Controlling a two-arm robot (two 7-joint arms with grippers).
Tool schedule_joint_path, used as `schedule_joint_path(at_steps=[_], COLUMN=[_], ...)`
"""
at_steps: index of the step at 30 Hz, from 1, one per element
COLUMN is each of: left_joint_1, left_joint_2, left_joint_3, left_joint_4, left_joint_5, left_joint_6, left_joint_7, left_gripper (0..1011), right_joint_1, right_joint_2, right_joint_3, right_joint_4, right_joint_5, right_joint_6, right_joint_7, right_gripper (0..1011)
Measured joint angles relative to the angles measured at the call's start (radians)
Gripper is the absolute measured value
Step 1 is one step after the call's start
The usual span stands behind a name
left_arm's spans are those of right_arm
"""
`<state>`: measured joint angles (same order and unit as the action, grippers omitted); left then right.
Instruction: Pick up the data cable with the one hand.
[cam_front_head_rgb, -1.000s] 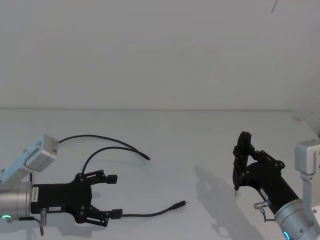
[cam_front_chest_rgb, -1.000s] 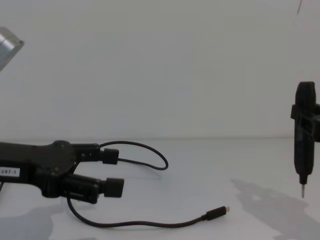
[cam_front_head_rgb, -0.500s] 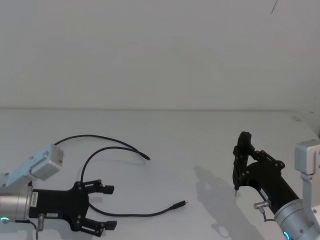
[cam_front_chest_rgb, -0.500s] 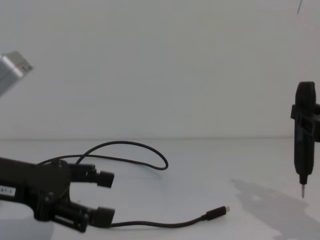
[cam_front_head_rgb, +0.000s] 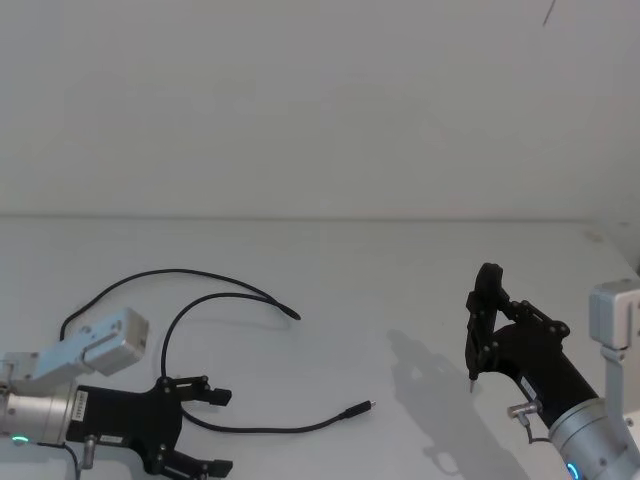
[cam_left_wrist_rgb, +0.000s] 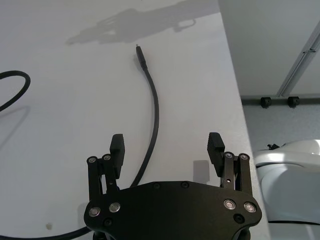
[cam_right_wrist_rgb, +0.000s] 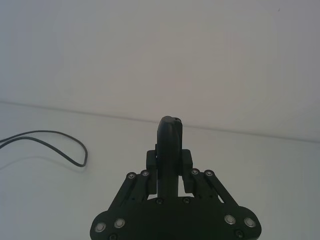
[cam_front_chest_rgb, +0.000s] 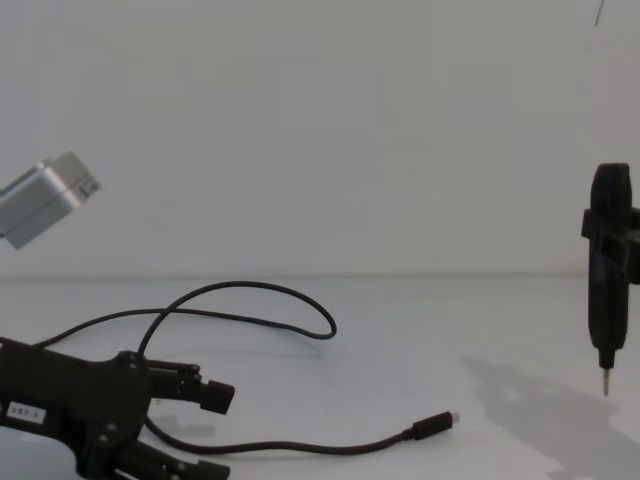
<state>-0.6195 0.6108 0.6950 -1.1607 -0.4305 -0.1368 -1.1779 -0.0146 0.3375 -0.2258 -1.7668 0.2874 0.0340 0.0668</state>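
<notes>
The data cable (cam_front_head_rgb: 270, 430) lies in loose loops on the white table, its plug (cam_front_head_rgb: 358, 409) toward the middle; the chest view shows the cable (cam_front_chest_rgb: 300, 447) and plug (cam_front_chest_rgb: 430, 428) too. My left gripper (cam_front_head_rgb: 220, 431) is low at the near left, open, with its fingers either side of the cable. In the left wrist view the cable (cam_left_wrist_rgb: 154, 115) runs between the open gripper (cam_left_wrist_rgb: 166, 147) fingers, nearer one finger, and passes under the gripper body. Low in the chest view, the left gripper (cam_front_chest_rgb: 208, 432) stays open. My right gripper (cam_front_head_rgb: 487, 320) is parked at the right, shut on a pen-shaped tool (cam_front_chest_rgb: 608, 270).
The white table (cam_front_head_rgb: 400, 280) meets a plain white wall behind. In the left wrist view the table edge (cam_left_wrist_rgb: 235, 75) lies close beside the gripper, with a floor and a white base beyond it. The tool's metal tip (cam_front_head_rgb: 471, 385) hangs above the table at the right.
My left gripper has sunk toward the table and drawn back toward the near left, staying open around the cable. The right arm has not moved.
</notes>
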Motion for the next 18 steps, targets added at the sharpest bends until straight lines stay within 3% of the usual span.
schedule_joint_path(at_steps=[18], left_joint_1=[-0.029], left_joint_2=[-0.072], left_joint_3=[0.003], left_joint_4=[0.073], left_joint_5=[-0.03], left_joint_6=[0.004], left_joint_7=[0.041], left_gripper=[1001], right_joint_1=[0.0], right_joint_2=[0.0], right_joint_3=[0.0], right_joint_4=[0.0], right_joint_5=[0.0], right_joint_6=[0.0], right_joint_7=[0.0], right_gripper=[279])
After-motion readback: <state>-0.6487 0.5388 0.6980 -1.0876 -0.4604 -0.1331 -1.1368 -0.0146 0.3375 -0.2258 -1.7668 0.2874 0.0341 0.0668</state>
